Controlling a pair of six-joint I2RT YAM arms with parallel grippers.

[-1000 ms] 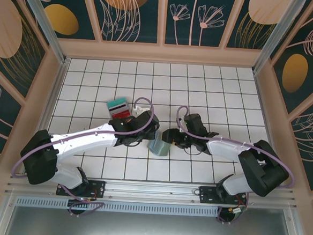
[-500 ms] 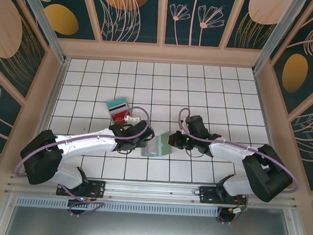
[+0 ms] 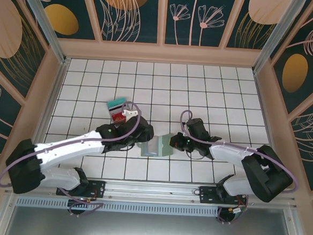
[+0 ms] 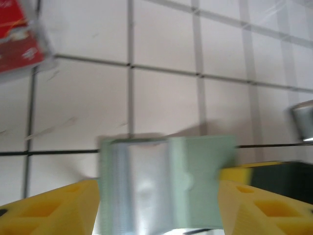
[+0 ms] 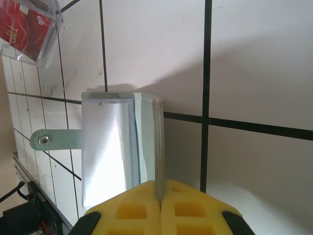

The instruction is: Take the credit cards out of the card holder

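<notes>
The desk [image 3: 201, 94] is white tile crossed by a dark grid. Between the two end effectors, the soft bifold card holder [image 3: 157, 147] is grey-green outside and pale blue-grey inside, with a grey-green strap [image 5: 54, 140] carrying a silvery snap. Beyond the left end effector [image 4: 157, 215], whose fingers [image 4: 54, 208] are bright yellow, lie a thin teal plastic card [image 3: 116, 102] and a red plastic card [image 3: 120, 114] with pale markings. The right end effector [image 5: 157, 191] has yellow pads too. The left arm [image 3: 74, 144] and right arm [image 3: 229, 152] are white with black joints and carry lilac cables [image 3: 138, 108]. The walls [image 3: 136, 19] are dark teal with peach leaf outlines and orange ovals.
</notes>
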